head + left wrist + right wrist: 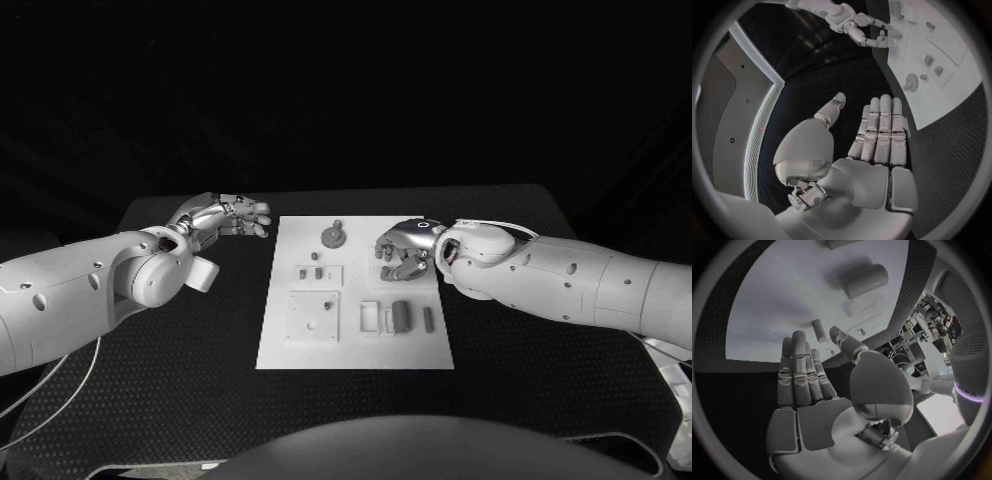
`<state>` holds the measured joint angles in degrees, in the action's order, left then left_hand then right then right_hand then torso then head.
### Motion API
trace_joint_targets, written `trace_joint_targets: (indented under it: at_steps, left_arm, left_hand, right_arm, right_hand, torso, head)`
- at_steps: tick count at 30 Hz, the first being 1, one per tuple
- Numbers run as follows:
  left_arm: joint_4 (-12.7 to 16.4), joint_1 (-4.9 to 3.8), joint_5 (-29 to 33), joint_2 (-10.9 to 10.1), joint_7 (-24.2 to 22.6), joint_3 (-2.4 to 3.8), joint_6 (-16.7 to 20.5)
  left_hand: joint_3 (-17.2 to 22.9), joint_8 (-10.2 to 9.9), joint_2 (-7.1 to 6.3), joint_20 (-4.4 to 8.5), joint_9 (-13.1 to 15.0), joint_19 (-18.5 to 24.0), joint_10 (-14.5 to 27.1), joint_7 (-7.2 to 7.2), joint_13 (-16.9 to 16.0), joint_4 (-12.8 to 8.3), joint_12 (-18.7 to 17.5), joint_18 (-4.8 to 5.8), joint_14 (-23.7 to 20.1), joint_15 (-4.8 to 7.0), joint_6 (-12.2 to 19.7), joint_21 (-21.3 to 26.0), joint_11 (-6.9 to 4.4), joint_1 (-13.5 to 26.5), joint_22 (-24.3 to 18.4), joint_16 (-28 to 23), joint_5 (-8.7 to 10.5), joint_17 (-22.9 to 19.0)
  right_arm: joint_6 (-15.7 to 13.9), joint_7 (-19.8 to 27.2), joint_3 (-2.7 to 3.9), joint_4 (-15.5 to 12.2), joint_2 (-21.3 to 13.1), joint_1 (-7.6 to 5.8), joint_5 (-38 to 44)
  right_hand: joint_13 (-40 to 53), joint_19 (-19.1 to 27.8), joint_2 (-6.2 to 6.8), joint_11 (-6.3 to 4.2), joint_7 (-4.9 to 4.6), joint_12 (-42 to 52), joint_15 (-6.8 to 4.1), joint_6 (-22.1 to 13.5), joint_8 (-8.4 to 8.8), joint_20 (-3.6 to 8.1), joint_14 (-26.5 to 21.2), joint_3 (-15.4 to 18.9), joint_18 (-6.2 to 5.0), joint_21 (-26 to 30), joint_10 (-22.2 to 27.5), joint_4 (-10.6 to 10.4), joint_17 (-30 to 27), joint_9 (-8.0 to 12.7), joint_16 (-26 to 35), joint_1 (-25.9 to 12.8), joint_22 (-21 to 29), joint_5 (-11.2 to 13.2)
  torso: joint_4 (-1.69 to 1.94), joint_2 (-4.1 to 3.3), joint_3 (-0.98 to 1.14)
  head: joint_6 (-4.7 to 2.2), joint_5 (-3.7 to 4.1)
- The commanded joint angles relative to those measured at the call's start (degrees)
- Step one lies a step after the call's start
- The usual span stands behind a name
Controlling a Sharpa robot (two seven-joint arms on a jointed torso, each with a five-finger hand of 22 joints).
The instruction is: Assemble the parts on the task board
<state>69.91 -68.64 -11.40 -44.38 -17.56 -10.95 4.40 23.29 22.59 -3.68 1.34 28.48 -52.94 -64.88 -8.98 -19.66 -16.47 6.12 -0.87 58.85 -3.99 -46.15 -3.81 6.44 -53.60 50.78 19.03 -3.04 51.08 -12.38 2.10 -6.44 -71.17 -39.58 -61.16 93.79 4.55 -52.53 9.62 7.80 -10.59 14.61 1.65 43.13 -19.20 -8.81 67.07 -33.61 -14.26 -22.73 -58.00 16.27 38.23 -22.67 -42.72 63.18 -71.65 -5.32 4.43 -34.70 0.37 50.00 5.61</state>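
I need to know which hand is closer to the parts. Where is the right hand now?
In the head view the right hand hangs over the task board, at its far right part, beside the round part; it holds nothing.

White task board (pixel 356 345); grey parts (pixel 398 317); black table (pixel 173 390).

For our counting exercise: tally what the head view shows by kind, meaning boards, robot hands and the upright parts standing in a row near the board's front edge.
Task board: 1
Hands, left hand and right hand: 2
Upright parts in the row: 4
Total: 7
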Motion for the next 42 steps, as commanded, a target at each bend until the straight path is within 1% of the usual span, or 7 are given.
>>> trace_joint_targets:
  at_steps: [1,6,10,15,20,35,42]
  left_arm:
    - [0.04,-0.01,0.56,0.13,-0.47,0.06,-0.63]
    - [-0.1,0.05,0.56,0.32,-0.4,0.06,-0.7]
    - [-0.13,0.08,0.55,0.33,0.16,0.07,-1.13]
    - [-0.29,0.09,0.52,0.25,0.61,0.07,-1.62]
    - [-0.46,0.09,0.52,0.35,0.69,0.07,-1.55]
    - [-0.61,0.11,0.52,0.41,0.81,0.07,-1.59]
    - [-0.65,0.13,0.52,0.4,0.81,0.07,-1.52]
  left_hand:
    - [-0.35,0.2,0.48,0.0,-0.06,-0.56,0.16,-0.21,0.09,0.04,-0.26,0.87,0.02,-0.22,-0.03,-0.01,0.32,-0.14,-0.09,-0.27,0.2,-0.06]
    - [-0.39,0.21,0.57,0.01,-0.09,-0.58,0.17,-0.24,0.11,0.06,-0.26,0.87,0.05,-0.23,-0.03,-0.01,0.35,-0.09,-0.14,-0.29,0.2,-0.07]
    - [-0.43,0.21,0.72,0.01,-0.13,-0.61,0.19,-0.29,0.15,0.08,-0.25,0.86,0.08,-0.23,-0.02,-0.02,0.37,-0.03,-0.22,-0.31,0.2,-0.09]
    - [-0.46,0.17,1.22,0.0,-0.25,-0.62,0.31,-0.37,0.26,0.09,-0.29,0.87,0.1,-0.26,0.1,-0.01,0.47,0.04,-0.39,-0.39,0.2,-0.14]
    - [-0.52,0.16,1.27,-0.01,-0.29,-0.62,0.37,-0.39,0.29,0.09,-0.31,0.87,0.1,-0.28,0.15,-0.02,0.5,0.11,-0.45,-0.41,0.21,-0.15]
    - [-0.6,0.16,1.33,-0.01,-0.34,-0.63,0.39,-0.41,0.34,0.08,-0.3,0.86,0.12,-0.29,0.18,-0.02,0.52,0.18,-0.53,-0.44,0.21,-0.16]
    - [-0.64,0.16,1.36,-0.01,-0.36,-0.64,0.41,-0.44,0.36,0.09,-0.3,0.86,0.13,-0.29,0.2,-0.03,0.53,0.22,-0.58,-0.46,0.21,-0.17]
  right_arm:
    - [-0.13,0.09,-0.03,0.05,0.12,0.05,1.17]
    - [-0.22,0.24,-0.03,0.13,0.22,0.06,1.06]
    - [-0.3,0.3,-0.03,0.05,0.29,0.07,0.88]
    - [0.16,0.42,-0.03,0.37,0.46,0.09,1.32]
    - [0.63,0.26,-0.03,0.86,0.93,0.27,1.62]
    - [1.44,-0.17,-0.17,1.32,1.54,0.54,2.1]
    - [1.61,-0.28,-0.23,1.39,1.71,0.69,2.48]
  right_hand:
    - [0.15,-0.54,-0.85,-0.07,0.04,-0.18,-0.39,0.64,-0.52,0.07,0.29,0.3,-0.74,-0.36,-0.69,0.18,0.38,0.01,-0.52,-0.03,-0.19,-0.12]
    - [0.34,-1.23,-1.5,-0.4,0.19,-0.12,-0.71,1.61,-1.03,0.33,0.69,0.35,-0.74,-0.46,-1.65,0.16,0.85,-0.11,-1.09,-0.01,-0.43,-0.13]
    - [0.73,-1.45,-4.04,-0.85,0.27,0.2,-1.1,2.67,-1.54,0.52,0.73,-0.25,-0.74,-0.29,-3.03,0.33,1.12,-0.25,-1.29,0.75,-0.61,-0.19]
    - [1.62,-2.45,-5.11,-1.42,0.83,0.62,-1.66,5.48,-2.7,0.66,1.54,-3.27,-0.74,-0.47,-4.77,-0.07,1.75,-0.66,-2.16,1.29,-1.17,-0.22]
    - [2.06,-2.9,-5.21,-1.54,1.1,0.46,-1.78,6.46,-2.88,0.89,1.68,-3.79,-0.74,-0.76,-5.05,0.05,2.41,-0.75,-3.16,0.79,-1.81,-0.18]
    - [2.53,-3.11,-3.02,-1.48,0.91,-0.14,-1.74,6.18,-2.23,1.07,1.38,-4.01,-0.74,-0.79,-4.82,0.11,2.88,-0.51,-3.87,0.4,-2.58,-0.16]
    - [2.7,-3.27,-3.3,-1.51,0.94,-0.19,-1.77,6.34,-2.23,1.13,1.48,-4.26,-0.74,-0.83,-4.92,0.08,2.98,-0.53,-4.08,0.63,-2.77,-0.18]
  torso:
    - [-0.05,0.0,-0.01]
    - [-0.03,0.0,0.03]
    - [-0.04,0.0,0.02]
    - [-0.05,-0.01,0.01]
    - [-0.01,0.0,0.02]
    - [-0.05,0.01,0.03]
    - [-0.04,0.01,0.05]
  head:
    - [0.0,-0.08]
    - [0.0,-0.11]
    - [0.0,-0.03]
    - [0.0,0.06]
    - [0.0,0.16]
    - [0.0,0.15]
    - [0.0,0.14]
